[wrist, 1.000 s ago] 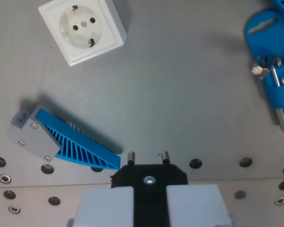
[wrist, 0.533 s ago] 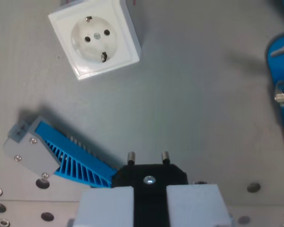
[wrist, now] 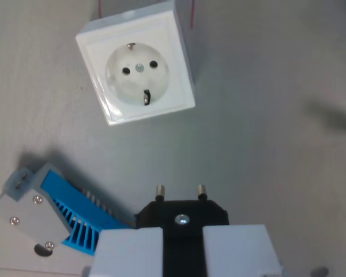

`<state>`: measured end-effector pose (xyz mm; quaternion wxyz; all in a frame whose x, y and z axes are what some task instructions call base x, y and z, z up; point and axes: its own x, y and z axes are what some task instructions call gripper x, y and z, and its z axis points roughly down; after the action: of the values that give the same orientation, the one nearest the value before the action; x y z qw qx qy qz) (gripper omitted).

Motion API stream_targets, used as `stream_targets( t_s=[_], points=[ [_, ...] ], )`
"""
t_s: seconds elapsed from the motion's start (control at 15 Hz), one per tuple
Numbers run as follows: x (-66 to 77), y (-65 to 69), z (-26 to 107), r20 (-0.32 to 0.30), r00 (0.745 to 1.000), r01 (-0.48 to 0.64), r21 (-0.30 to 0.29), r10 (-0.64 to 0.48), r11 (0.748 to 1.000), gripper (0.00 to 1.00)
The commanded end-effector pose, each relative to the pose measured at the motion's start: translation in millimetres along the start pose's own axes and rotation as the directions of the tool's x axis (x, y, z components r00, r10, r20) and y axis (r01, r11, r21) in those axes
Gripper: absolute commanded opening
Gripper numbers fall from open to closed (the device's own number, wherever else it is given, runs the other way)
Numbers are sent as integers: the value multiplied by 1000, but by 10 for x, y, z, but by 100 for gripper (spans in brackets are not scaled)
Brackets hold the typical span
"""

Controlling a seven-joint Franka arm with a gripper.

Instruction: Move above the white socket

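The white socket (wrist: 137,67) lies on the grey table in the upper left-centre of the wrist view, a square box with a round recess, two holes and a centre screw. My gripper (wrist: 182,242) is at the bottom centre, shut on a black plug (wrist: 182,213) whose two metal pins (wrist: 160,191) point up the picture. The socket sits beyond the pins and somewhat toward the wrist view's left, with bare table between them.
A grey and blue finned part (wrist: 52,214) lies at the lower left, touching the plug's left side in the picture. A thin red line (wrist: 192,14) runs by the socket's top right corner. The grey table (wrist: 265,133) fills the right.
The camera has moved toward the socket: the socket has shifted down and right in the picture and looks larger. The blue tool at the right has left the view. The plug stays held.
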<state>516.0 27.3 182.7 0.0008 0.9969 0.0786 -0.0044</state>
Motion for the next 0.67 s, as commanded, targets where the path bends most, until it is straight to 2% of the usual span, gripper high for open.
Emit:
stream_targets(
  t_s=[0.07, 0.67],
  points=[
    [59, -36, 148, -68, 990, 130, 46, -127, 990, 0],
    [229, -148, 503, -33, 984, 174, 49, -173, 983, 0]
  ],
)
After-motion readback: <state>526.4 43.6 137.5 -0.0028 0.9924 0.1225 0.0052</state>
